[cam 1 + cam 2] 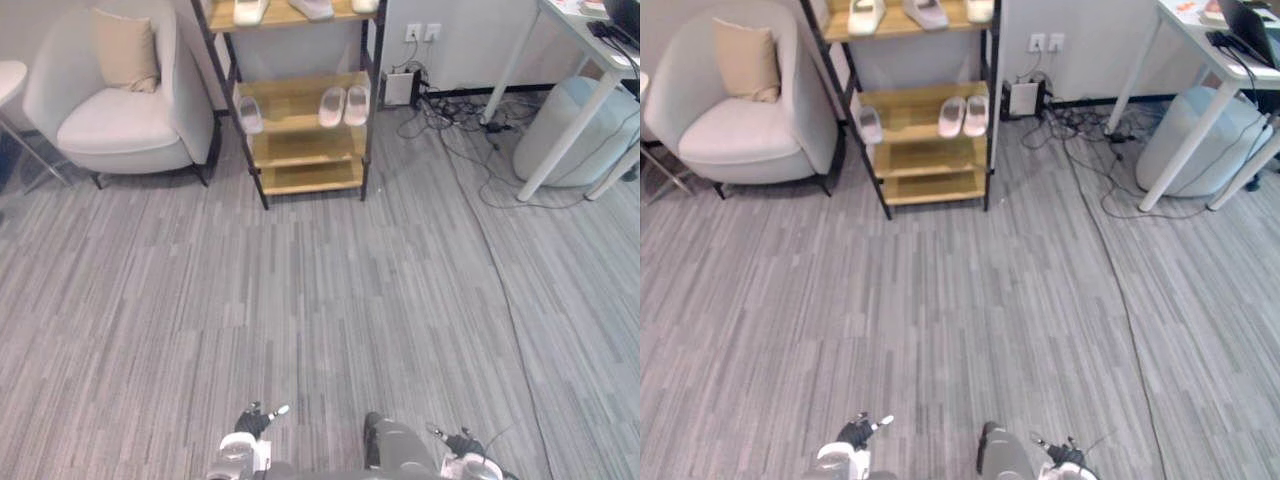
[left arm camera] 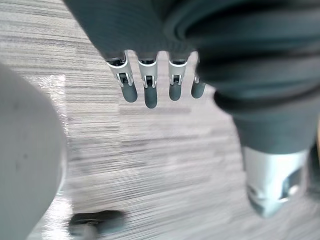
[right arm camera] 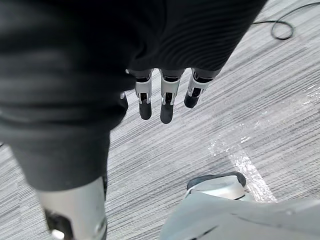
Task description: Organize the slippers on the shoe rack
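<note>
The shoe rack (image 1: 300, 147), 2 shelves used

On its middle shelf, 2 pale slippers (image 1: 344, 105) lie side by side at the right, 1 grey slipper (image 1: 250, 114) at the left edge. White slippers (image 1: 250, 10) rest on the shelf above.

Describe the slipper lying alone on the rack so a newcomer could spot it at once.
Beside the pale armchair stands the wooden shoe rack. On the shelf just under its top one, the lone slipper lies at the left end. It is greyer than the pair at the right end and has no partner beside it.
</note>
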`<state>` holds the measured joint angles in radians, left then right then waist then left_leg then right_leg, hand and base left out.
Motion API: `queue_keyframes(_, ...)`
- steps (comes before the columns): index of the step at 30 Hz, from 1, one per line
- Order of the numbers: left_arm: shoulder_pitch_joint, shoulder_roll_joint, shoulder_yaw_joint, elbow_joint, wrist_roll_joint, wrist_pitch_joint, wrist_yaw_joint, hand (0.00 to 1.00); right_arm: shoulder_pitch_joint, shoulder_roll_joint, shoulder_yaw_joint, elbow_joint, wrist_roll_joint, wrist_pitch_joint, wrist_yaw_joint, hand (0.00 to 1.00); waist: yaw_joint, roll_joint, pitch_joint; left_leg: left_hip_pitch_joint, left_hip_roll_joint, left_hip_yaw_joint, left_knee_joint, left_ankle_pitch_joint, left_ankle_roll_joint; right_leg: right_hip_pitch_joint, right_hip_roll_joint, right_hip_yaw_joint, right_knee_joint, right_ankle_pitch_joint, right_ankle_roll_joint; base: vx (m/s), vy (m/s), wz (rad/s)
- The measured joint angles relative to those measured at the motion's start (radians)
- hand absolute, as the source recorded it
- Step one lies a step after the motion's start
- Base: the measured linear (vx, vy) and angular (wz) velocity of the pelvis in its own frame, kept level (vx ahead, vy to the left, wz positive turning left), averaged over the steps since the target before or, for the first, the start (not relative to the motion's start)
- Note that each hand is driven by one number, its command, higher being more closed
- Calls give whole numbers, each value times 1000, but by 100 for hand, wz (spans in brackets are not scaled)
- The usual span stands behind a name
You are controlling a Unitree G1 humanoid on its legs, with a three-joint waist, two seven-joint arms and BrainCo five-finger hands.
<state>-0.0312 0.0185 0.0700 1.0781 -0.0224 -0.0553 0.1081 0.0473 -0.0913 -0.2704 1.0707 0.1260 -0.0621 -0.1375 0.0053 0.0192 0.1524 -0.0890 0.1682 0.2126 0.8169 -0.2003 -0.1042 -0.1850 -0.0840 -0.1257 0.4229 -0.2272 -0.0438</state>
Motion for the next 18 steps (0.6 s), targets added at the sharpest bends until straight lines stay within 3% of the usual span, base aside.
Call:
queue_keyframes(2, 3, -8, 0, -18, -1, -2, 1, 0, 13, 6, 8, -20, 3, 1, -1, 0, 4, -4, -1, -50, 34, 62, 36, -33, 30, 71, -2, -7, -24, -31, -11, 300, -115, 8)
queue_keyframes(4, 4, -18, -3, -29, -1, -5, 0, 0, 11, 17, 8, -35, 3, 2, 0, 0, 10, -1, -2, -102, 21, 113, -87, -49, 34, 126, -5, -11, -70, -45, -3, 239, -40, 1)
queue_keyframes(5, 3, -21, -6, -30, -1, -6, 0, 0, 6, 21, 8, -35, 3, 2, 1, 0, 11, 1, -3, -119, -12, 124, -214, -46, 34, 150, -8, -14, -97, -49, 3, 252, 51, 4)
queue_keyframes(6, 4, -25, -13, -29, -1, -6, 0, 0, 3, 20, 7, -32, 3, 3, 2, 0, 17, 9, -7, -133, -60, 115, -421, -6, 28, 180, -9, -9, -135, -55, 12, 308, 74, 3)
queue_keyframes(7, 4, -29, -13, -28, -1, -6, 0, 0, 3, 16, 6, -30, 3, 3, 2, 0, 23, 19, -13, -145, -85, 96, -514, 29, 19, 195, -4, -8, -157, -56, 15, 445, 136, -6)
queue_keyframes(9, -1, -34, -19, -27, -1, -7, -1, 0, -4, 8, 3, -10, 0, 5, 1, 0, 53, 27, -24, -179, -124, 38, -585, 173, 31, 232, 6, 16, -222, -61, 36, 521, 190, -24)
queue_keyframes(10, -6, -20, -23, -13, 0, -2, -2, 0, -15, 22, 0, 15, -4, 7, 3, 0, 51, -4, -54, -166, -174, 38, -583, 142, 128, 256, -32, 27, -241, -71, 87, 543, 161, -14)
queue_keyframes(11, -6, -20, -23, -12, 0, -2, -2, 0, -11, 22, -1, 16, -5, 7, 3, 0, 49, -11, -58, -165, -181, 40, -580, 136, 138, 255, -41, 32, -235, -72, 93, 489, 114, 9)
queue_keyframes(13, -8, -19, -12, -8, 1, -1, -3, 0, 2, 26, -1, 10, -8, 11, 7, 0, 42, -35, -53, -117, -216, 56, -558, 111, 169, 226, -74, 113, -72, -64, 131, 559, 158, 4)
queue_keyframes(14, -5, -10, -16, -4, 1, -2, -3, 0, 5, 30, -2, 10, -9, 12, 10, 0, 42, -38, -53, -83, -222, 50, -569, 95, 172, 185, -74, 138, 62, -54, 180, 606, 175, -5)
queue_keyframes(15, -1, -8, -21, -4, 1, 1, -3, 0, 9, 36, -1, 8, -10, 12, 12, 0, 40, -36, -52, -26, -222, 42, -593, 57, 164, 109, -73, 158, 277, -5, 259, 580, 95, 9)
queue_keyframes(16, 2, 8, -21, 5, 0, 16, -2, 0, 11, 52, 1, -21, -10, 9, 17, 0, 25, -52, -43, 68, -232, 20, -609, 10, 160, 0, -91, 156, 566, -8, 248, 574, 70, 12)
queue_keyframes(18, -1, 9, -20, 15, -1, 19, -1, 0, 10, 50, 5, -36, -18, 11, 19, 0, 22, -50, -36, 127, -229, 15, -627, 4, 160, -48, -100, 127, 632, -31, 206, 417, 3, 10)
